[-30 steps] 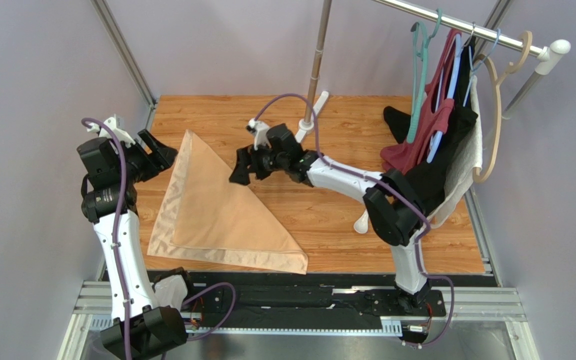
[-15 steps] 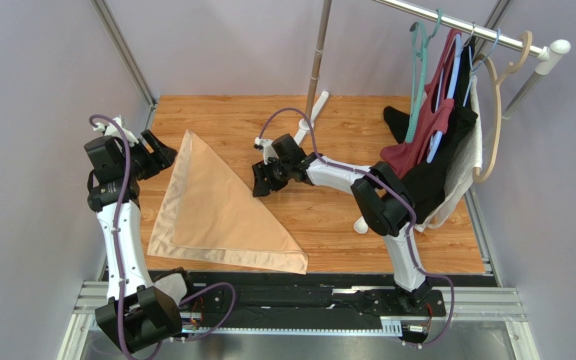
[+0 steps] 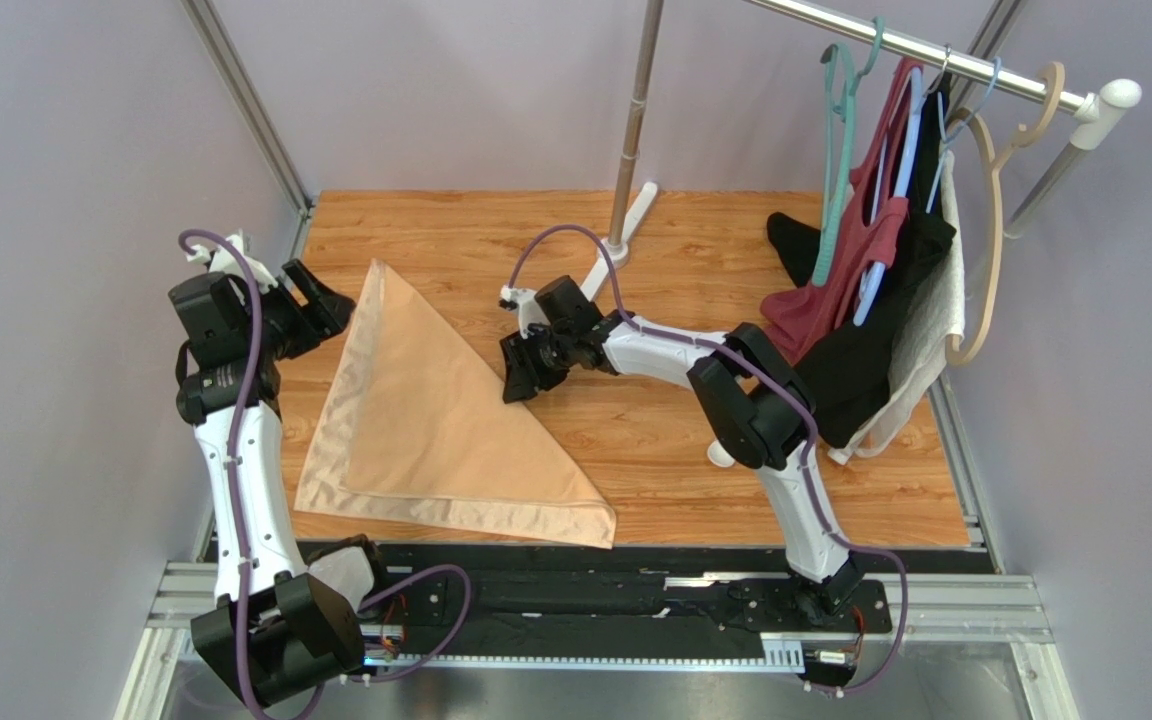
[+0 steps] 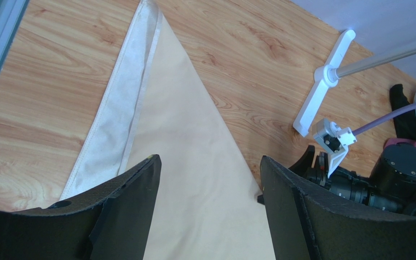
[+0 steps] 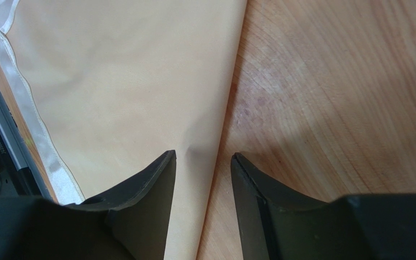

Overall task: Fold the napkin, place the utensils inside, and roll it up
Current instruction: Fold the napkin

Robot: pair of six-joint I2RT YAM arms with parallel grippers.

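**Right gripper lines up on the fold, and it's a thin edge to catch**

The napkin [image 3: 440,405] lies flat as a triangle on the left half of the table [image 3: 687,240]. Its long folded edge runs right between the fingers of the right gripper [image 5: 202,157]. Those jaws are part-way in with a clear gap, holding nothing. The left gripper [image 4: 210,162] hovers over the far corner, jaws spread wide and empty.

Here's the danger: pinch only the top layer and the fold peels open. Drag sideways and the whole triangle skews. That right elbow hangs low too, and a swing could knock the spoon [image 3: 719,449].

The spoon is mostly tucked under the right arm, well apart from the cloth. I think that white sliver is its bowl, but I wouldn't swear to it. Whether the right fingertips touch the fabric, I can't tell.
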